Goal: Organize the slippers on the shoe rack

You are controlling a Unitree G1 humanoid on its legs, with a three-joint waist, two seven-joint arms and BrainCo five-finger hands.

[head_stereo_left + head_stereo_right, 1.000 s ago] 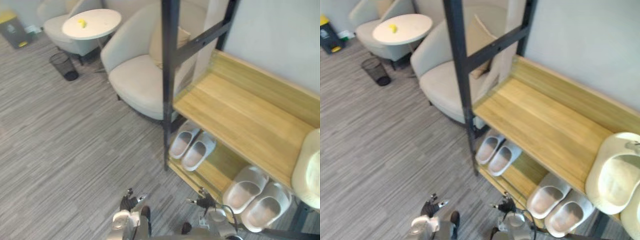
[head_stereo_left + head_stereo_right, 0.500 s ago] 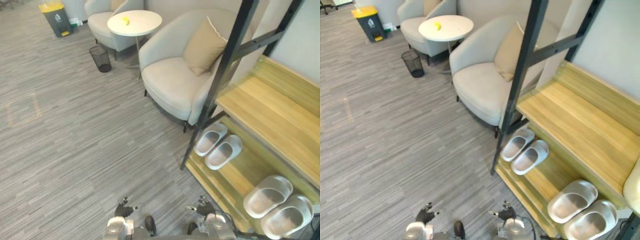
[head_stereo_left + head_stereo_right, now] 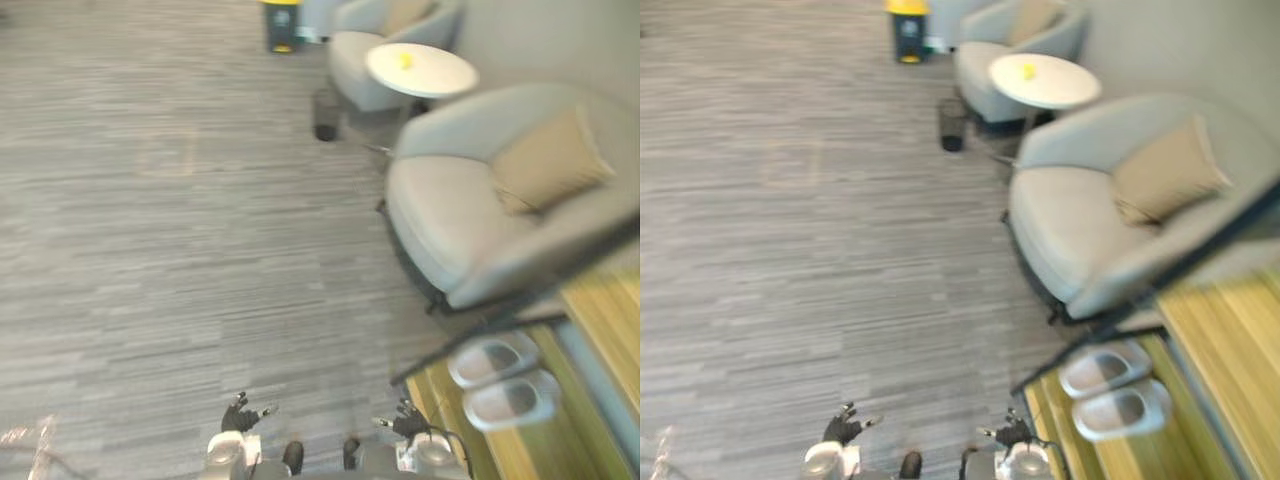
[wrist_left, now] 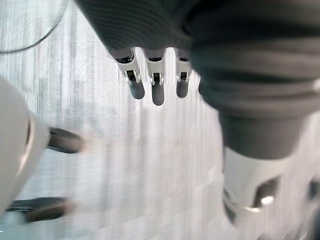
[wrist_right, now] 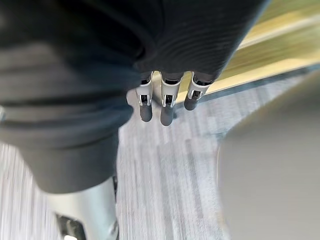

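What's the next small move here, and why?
Probably turn to sweep the view over the carpet for a loose slipper. The pair of slippers in view already sits side by side on the shoe rack, on its lower shelf. The left robot hand and right robot hand hang open above the carpet, holding nothing to place.

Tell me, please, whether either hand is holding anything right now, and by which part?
Nothing is held. The left hand and the right hand both hang open above the carpet; a pair of slippers sits on the rack.
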